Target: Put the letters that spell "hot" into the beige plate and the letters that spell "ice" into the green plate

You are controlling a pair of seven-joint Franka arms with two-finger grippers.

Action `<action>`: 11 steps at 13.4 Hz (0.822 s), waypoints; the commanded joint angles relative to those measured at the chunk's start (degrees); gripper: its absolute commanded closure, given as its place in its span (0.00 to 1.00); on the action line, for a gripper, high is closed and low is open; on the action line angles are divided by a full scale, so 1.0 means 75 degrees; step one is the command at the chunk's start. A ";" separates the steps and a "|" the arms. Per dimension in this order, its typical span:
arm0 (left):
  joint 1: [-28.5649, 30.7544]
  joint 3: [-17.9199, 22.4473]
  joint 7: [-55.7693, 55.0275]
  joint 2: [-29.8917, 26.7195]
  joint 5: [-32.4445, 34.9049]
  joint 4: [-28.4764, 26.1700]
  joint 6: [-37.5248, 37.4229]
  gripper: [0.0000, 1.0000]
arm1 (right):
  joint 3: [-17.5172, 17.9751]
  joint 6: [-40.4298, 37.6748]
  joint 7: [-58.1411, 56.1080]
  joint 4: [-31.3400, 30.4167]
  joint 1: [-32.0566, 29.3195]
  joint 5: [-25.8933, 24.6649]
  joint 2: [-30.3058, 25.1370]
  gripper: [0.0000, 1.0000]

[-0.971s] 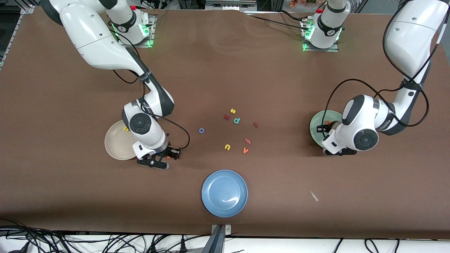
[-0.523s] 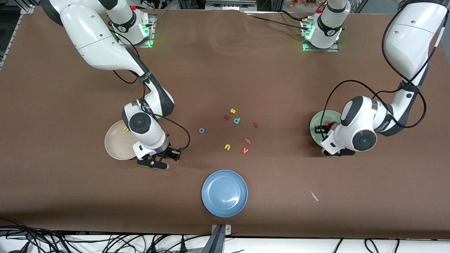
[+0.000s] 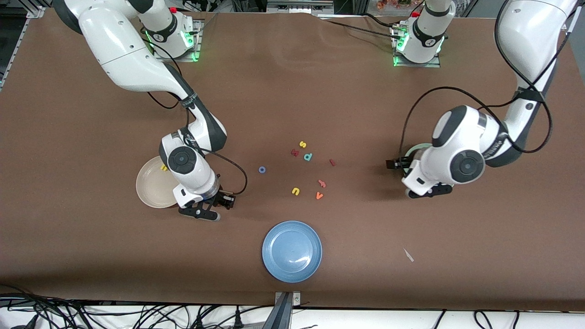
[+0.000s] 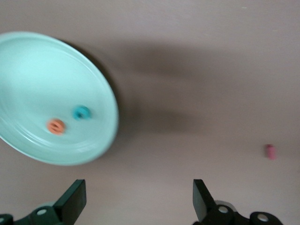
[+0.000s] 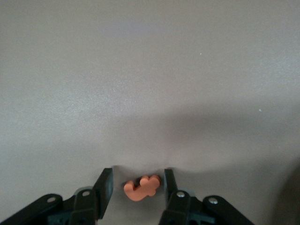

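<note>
Orange letter (image 5: 143,186) lies between the fingers of the right gripper (image 3: 225,201), low over bare tabletop. It touches neither finger; a gap shows at each, so the fingers are loose around it, not clenched. Its exact shape is not readable.
- Just beside those fingers, toward the right arm's end of the table: beige plate (image 3: 148,192). Yellow "h" (image 3: 163,168) lies in it, near the rim.
- Out from the fingers toward the table's middle: blue "o" (image 3: 262,169), alone on the cloth, well apart from the plate.

Left gripper (image 4: 138,206) hangs over bare table, fingers released and spread wide, nothing between them.
- Just beside the fingers, toward the left arm's end: green plate (image 4: 110,105). Teal "c" (image 4: 82,112) and orange "e" (image 4: 56,126) lie in it, near each other, not touching.
- Farther out from the fingers, toward the table's middle: dark red "i" (image 4: 270,151), flat on the cloth, well apart from the green plate.

Between the two grippers, loose on the table: yellow "u" (image 3: 295,191), orange "v" (image 3: 319,195), a red-orange letter (image 3: 322,183), teal "d" (image 3: 308,157), a broader dark red letter (image 3: 295,152), yellow "s" (image 3: 302,144).

Blue plate (image 3: 274,237) sits nearer the front camera than all the letters.
</note>
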 commanded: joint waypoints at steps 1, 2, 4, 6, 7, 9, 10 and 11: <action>-0.0542 -0.0086 -0.1514 0.0164 -0.0184 -0.0086 0.0746 0.01 | -0.0045 0.0148 0.0157 0.0153 0.0074 -0.0160 0.0172 0.48; -0.0684 -0.0086 -0.2088 0.0328 -0.0185 -0.0110 0.1110 0.01 | -0.0045 0.0206 0.0168 0.0141 0.0074 -0.0160 0.0230 0.49; -0.1046 -0.0063 -0.2934 0.0528 -0.0103 -0.0215 0.1708 0.02 | -0.0045 0.0300 0.0157 0.0083 0.0062 -0.0136 0.0230 0.52; -0.1352 0.0008 -0.3626 0.0575 -0.0079 -0.0519 0.2469 0.02 | -0.0057 0.0312 0.0157 0.0082 0.0074 -0.0148 0.0230 0.63; -0.1423 0.0019 -0.3850 0.0657 0.0025 -0.0695 0.2786 0.02 | -0.0080 0.0312 0.0157 0.0082 0.0074 -0.0148 0.0230 0.69; -0.1494 0.0020 -0.4516 0.0797 0.0574 -0.0988 0.3232 0.06 | -0.0080 0.0312 0.0168 0.0024 0.0074 -0.0148 0.0230 0.76; -0.1529 0.0020 -0.4961 0.0926 0.0890 -0.1059 0.3466 0.06 | -0.0092 0.0312 0.0145 -0.0011 0.0062 -0.0148 0.0219 0.76; -0.1610 0.0020 -0.5360 0.1043 0.1149 -0.1071 0.3631 0.06 | -0.0103 0.0278 0.0064 -0.0035 0.0062 -0.0160 0.0172 0.77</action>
